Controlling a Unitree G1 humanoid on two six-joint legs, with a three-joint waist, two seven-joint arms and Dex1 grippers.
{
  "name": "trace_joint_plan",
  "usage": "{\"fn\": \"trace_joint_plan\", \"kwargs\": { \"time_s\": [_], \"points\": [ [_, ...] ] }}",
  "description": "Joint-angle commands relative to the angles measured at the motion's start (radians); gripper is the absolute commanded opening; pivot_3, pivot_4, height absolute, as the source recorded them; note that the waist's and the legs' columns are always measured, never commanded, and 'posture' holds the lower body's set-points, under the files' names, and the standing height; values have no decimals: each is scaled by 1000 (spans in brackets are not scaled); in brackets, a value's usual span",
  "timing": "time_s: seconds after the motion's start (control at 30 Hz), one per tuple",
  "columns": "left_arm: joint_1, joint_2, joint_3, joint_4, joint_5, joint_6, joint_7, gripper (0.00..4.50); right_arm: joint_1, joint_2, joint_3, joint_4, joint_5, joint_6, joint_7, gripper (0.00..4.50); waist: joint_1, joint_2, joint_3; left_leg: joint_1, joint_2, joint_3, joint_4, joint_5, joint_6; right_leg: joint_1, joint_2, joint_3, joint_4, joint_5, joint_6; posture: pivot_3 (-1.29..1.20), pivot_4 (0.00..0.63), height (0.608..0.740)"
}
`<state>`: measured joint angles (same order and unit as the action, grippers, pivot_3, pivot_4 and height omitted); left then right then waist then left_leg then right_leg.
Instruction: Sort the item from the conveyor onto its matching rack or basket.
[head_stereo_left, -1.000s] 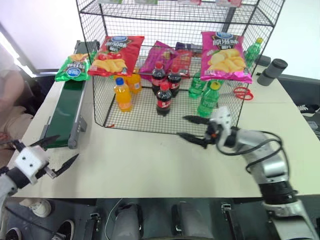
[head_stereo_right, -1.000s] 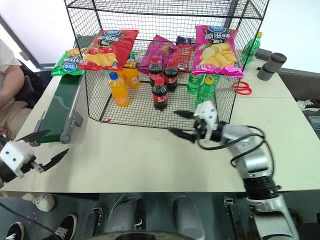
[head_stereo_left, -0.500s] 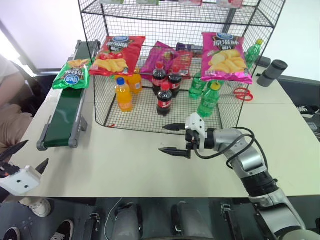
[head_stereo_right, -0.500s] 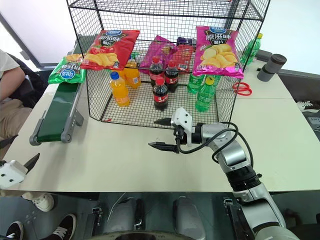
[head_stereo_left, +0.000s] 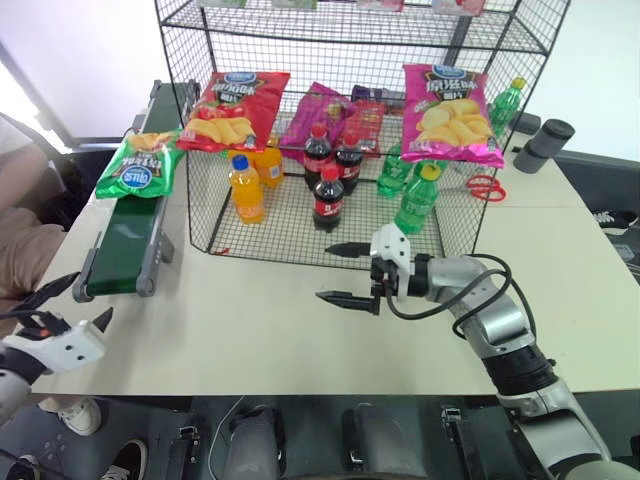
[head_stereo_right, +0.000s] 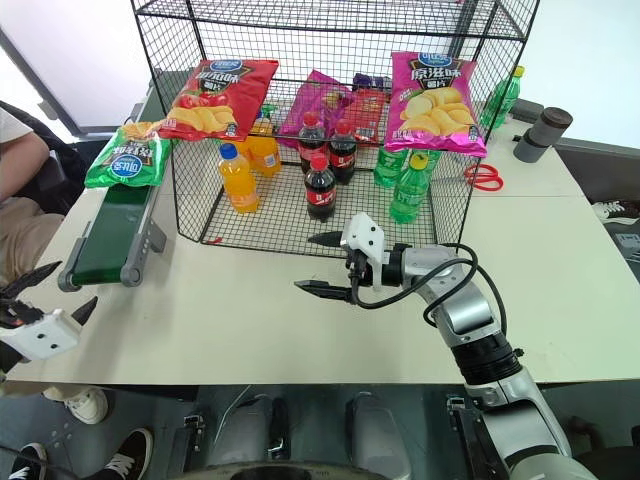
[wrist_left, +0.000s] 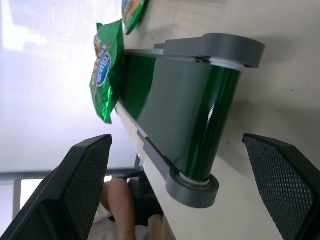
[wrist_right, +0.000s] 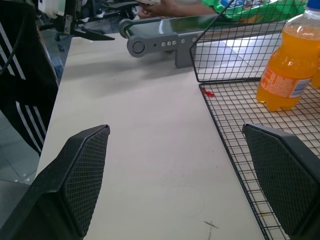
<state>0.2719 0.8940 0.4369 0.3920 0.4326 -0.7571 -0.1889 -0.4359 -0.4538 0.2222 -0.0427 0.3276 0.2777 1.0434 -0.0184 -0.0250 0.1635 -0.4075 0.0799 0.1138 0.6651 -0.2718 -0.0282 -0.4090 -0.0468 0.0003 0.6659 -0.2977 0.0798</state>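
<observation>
Fingers of the left gripper (head_stereo_left: 62, 305) are spread wide and empty just off the roller end of the long dark green conveyor belt (head_stereo_left: 130, 233), whose far stretch carries the shiny green chip bag (head_stereo_left: 135, 167). Right gripper (head_stereo_left: 342, 272) fingers, also parted and empty, hover over the pale surface (head_stereo_left: 270, 320) before the tall black wire-mesh rack (head_stereo_left: 330, 120).

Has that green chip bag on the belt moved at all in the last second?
Yes. The green chip bag has travelled along the conveyor toward its near end, away from the red chip bag hanging on the wire rack.
</observation>
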Motion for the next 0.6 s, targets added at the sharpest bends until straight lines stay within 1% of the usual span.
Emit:
{"fn": "trace_joint_plan", "kwargs": {
  "time_s": [0.03,0.3,0.43,0.6],
  "points": [
    [4,33,-1,11,-10,-12,35,4500,1,8,-22,-35,-1,-30,-18,4430,0,0,0,0,0,0,0,0,0,0,0,0,0,0,0,0,150,740],
    [7,51,-28,22,-11,-17,61,4500,-8,3,-14,-5,-39,-90,-30,4430,1,0,0,0,0,1,0,0,0,0,0,0,0,0,0,0,150,740],
    [9,60,-38,24,-7,-23,70,4500,11,-5,8,-35,-28,-83,10,4430,1,0,0,0,0,1,0,0,0,0,0,0,0,0,0,0,150,740],
    [10,74,-47,30,-10,-25,81,4500,21,4,14,-52,-30,-76,12,4430,1,0,0,0,0,1,0,0,0,0,0,0,0,0,0,0,150,740]
  ]
}}
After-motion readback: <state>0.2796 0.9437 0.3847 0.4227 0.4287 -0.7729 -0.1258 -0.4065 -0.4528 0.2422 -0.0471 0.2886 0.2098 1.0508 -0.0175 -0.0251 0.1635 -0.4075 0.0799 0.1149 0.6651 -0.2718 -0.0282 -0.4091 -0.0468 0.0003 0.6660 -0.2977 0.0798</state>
